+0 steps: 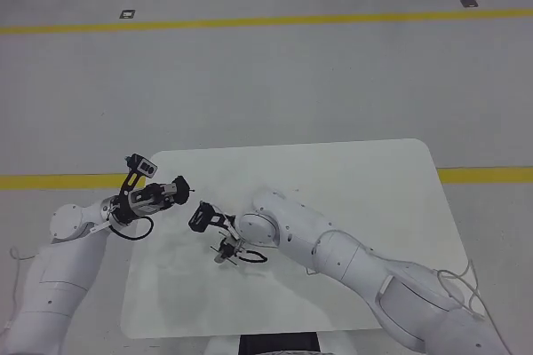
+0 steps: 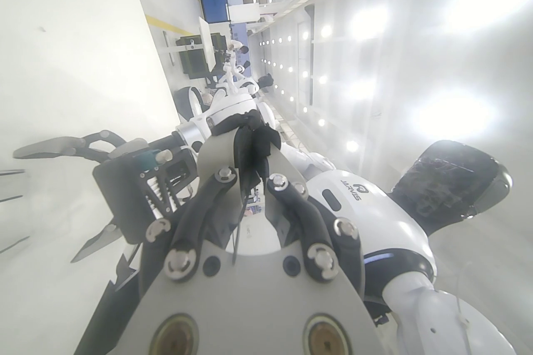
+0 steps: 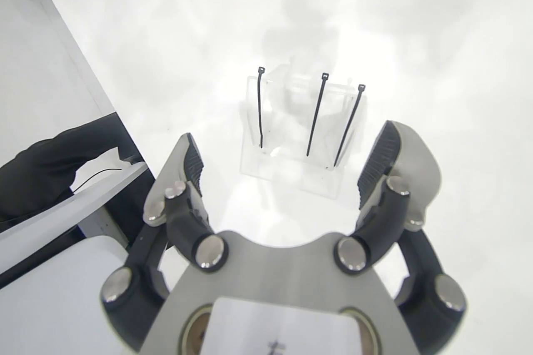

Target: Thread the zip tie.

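right gripper (image 3: 289, 134) open, zip ties (image 3: 316, 111) upright in clear holder (image 3: 291, 173) mid-frame; left gripper (image 2: 252, 132) closed. i'd say pickup step: next, pinch one tie.

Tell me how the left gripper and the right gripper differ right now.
The left gripper is shut on what looks like a thin zip tie; the right gripper is open and empty. The left gripper points level across the table; the right gripper points down at a clear holder with three ties. Both share the same metal build.
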### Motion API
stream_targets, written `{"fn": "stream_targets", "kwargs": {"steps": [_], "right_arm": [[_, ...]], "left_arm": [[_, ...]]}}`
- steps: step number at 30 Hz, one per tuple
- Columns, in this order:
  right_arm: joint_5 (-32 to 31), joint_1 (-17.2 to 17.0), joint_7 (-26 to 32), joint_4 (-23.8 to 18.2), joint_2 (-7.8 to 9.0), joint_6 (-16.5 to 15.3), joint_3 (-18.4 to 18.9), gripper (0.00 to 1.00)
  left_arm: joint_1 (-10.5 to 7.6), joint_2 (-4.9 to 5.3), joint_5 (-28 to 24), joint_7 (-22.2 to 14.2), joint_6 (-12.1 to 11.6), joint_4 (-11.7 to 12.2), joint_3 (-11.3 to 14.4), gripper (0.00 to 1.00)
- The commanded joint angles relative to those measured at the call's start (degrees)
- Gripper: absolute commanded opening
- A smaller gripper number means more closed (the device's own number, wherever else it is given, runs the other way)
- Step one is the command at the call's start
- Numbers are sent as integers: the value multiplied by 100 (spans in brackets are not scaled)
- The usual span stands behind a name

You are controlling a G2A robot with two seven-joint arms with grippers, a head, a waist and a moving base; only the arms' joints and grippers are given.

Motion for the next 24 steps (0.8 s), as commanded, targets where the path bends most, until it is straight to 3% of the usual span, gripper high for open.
{"fn": "stream_targets", "kwargs": {"steps": [1, 4, 24], "right_arm": [[-9, -15, 11, 3, 2, -27, 13, 73], [-34, -32, 1, 2, 1, -45, 42, 49], [-174, -86, 78, 173, -85, -97, 86, 40]], "left_arm": [[0, 0, 0, 0, 0, 0, 0, 0], [0, 0, 0, 0, 0, 0, 0, 0], [0, 0, 0, 0, 0, 0, 0, 0]]}}
